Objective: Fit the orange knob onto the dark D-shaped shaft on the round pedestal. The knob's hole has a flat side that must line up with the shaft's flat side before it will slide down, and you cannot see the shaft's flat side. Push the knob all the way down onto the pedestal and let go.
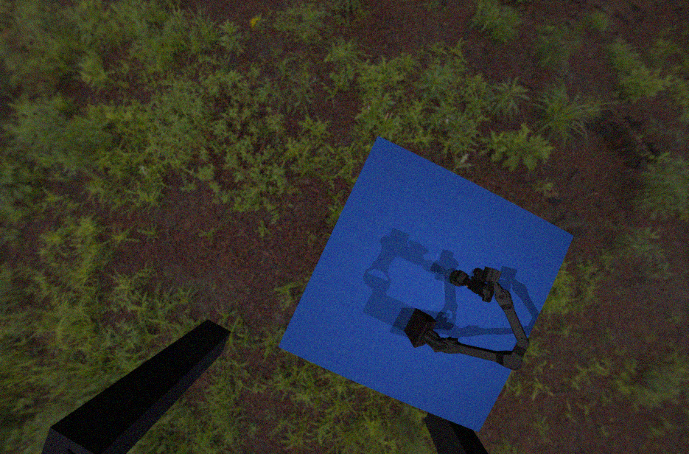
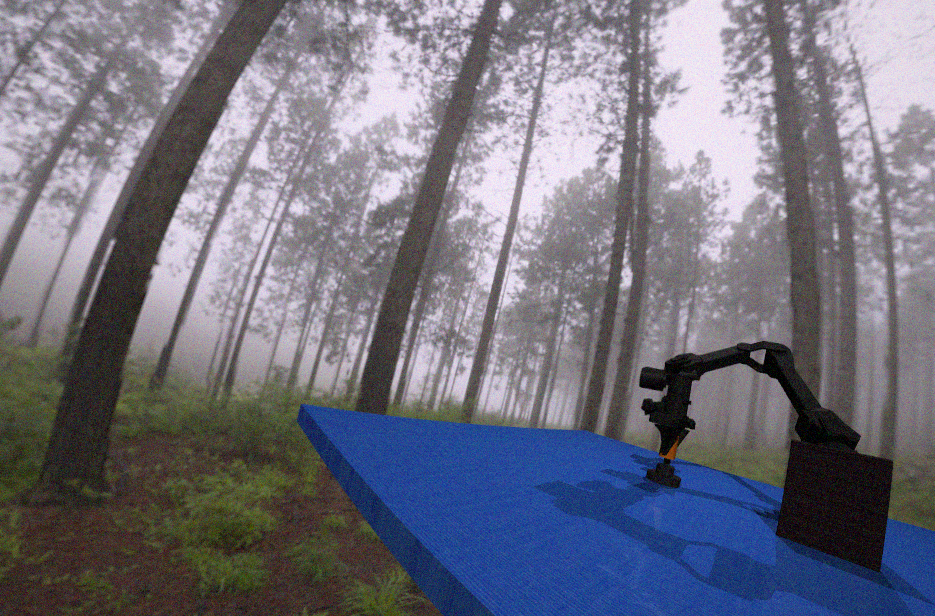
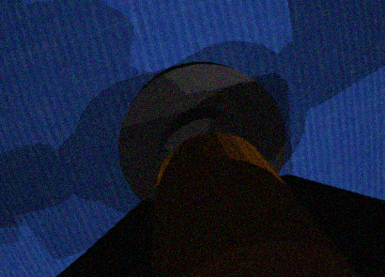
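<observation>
Orange knob (image 2: 669, 451) (image 3: 235, 146) | claw (image 2: 669, 448) (image 3: 218, 200) gripping it | round dark pedestal (image 2: 663, 476) (image 3: 202, 79) below | blue ribbed tabletop (image 1: 436, 197) (image 2: 439, 472) (image 3: 207, 16)

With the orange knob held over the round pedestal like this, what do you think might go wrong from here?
The pincer grips the orange knob above the round pedestal; the knob's hole is hidden, so its flat side may be misaligned and jam on the shaft. A gap shows beneath the knob, so letting go now might leave it unseated or tipped.
</observation>
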Action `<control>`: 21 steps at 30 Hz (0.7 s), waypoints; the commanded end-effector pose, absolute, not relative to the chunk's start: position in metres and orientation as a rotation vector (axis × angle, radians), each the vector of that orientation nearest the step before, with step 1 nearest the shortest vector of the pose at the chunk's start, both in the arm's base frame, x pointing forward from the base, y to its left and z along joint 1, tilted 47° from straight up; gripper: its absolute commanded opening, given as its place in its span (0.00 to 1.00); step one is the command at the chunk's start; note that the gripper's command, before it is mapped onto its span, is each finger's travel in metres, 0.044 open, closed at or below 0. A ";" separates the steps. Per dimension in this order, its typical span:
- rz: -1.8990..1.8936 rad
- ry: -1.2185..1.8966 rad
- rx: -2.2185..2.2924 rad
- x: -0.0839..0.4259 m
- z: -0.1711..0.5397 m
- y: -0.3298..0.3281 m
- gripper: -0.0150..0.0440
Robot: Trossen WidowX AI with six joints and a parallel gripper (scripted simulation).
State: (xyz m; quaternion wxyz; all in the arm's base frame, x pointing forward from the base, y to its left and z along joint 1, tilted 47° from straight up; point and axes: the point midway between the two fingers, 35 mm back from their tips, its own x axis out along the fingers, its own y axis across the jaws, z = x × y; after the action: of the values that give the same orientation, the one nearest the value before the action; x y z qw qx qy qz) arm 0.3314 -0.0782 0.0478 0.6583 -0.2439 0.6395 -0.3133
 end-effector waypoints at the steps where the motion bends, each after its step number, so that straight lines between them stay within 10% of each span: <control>1: -0.721 1.437 -0.541 0.332 0.047 -0.078 0.25; 21: -0.721 1.437 -0.541 0.329 0.051 -0.079 0.25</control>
State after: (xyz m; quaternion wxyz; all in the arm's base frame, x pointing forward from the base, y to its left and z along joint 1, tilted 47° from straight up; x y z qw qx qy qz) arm 0.3273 -0.0786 0.0473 0.6590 -0.2404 0.6384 -0.3170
